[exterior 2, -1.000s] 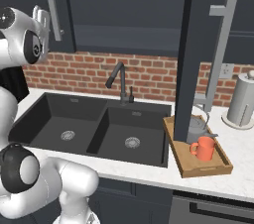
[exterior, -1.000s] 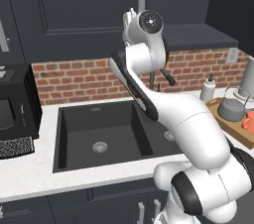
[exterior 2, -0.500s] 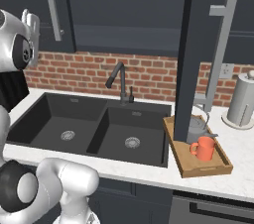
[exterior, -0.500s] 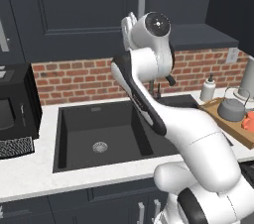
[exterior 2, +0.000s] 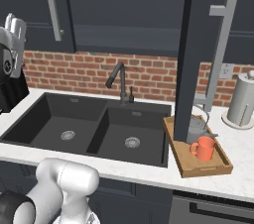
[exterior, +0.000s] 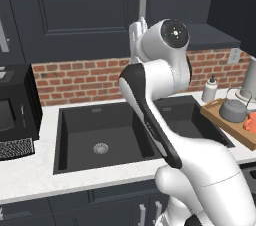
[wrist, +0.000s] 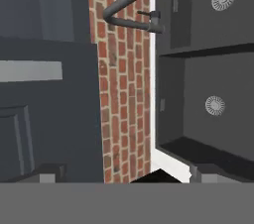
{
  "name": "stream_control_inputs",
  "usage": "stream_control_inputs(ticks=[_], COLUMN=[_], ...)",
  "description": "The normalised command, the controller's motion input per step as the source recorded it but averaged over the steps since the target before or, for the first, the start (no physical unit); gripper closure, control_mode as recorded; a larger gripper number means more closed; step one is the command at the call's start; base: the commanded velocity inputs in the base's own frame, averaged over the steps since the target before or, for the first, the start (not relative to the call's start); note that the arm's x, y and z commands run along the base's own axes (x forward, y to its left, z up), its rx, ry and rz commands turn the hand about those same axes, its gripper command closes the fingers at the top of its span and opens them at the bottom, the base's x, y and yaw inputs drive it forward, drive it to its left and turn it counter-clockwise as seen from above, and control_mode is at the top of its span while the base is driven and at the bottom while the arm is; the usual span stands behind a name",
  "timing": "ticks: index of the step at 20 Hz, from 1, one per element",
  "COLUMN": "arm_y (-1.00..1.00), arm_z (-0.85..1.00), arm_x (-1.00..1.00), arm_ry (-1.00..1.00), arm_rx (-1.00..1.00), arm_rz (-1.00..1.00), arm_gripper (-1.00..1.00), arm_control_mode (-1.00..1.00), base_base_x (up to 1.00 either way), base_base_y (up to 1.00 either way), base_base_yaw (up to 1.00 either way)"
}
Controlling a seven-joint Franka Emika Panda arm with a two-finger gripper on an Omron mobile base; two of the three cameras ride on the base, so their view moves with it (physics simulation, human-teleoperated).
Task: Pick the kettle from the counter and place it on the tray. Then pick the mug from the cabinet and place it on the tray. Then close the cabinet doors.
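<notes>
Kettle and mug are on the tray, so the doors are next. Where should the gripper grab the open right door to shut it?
Probably the long vertical bar handle on the open door, about mid-height. The door stands edge-on above the tray with the bar on its right face, so come from that side, jaws level across the bar.

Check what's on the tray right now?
On the tray: the orange mug in front, the grey kettle behind it. In the right base view, the open cabinet door covers part of the kettle.
</notes>
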Motion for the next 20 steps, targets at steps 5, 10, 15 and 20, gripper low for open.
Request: stream_control_inputs(ticks=[5,10,15,20], arm_y=[0.0,-0.07,-0.21,-0.27], arm_z=[0.01,0.0,0.02,0.13], arm_x=[-0.8,-0.78,-0.63,-0.32], arm_ry=[-0.1,-0.14,-0.06,0.02], arm_rx=[0.27,0.34,0.37,0.46], arm_rz=[-0.04,-0.1,-0.31,-0.5], arm_gripper=[-1.0,-1.0,-1.0,-1.0], arm_control_mode=[-1.0,-1.0,-1.0,-1.0], base_base_x=[0.0,0.0,0.0,0.0], base_base_y=[0.0,0.0,0.0,0.0], base_base_yaw=[0.0,0.0,0.0,0.0])
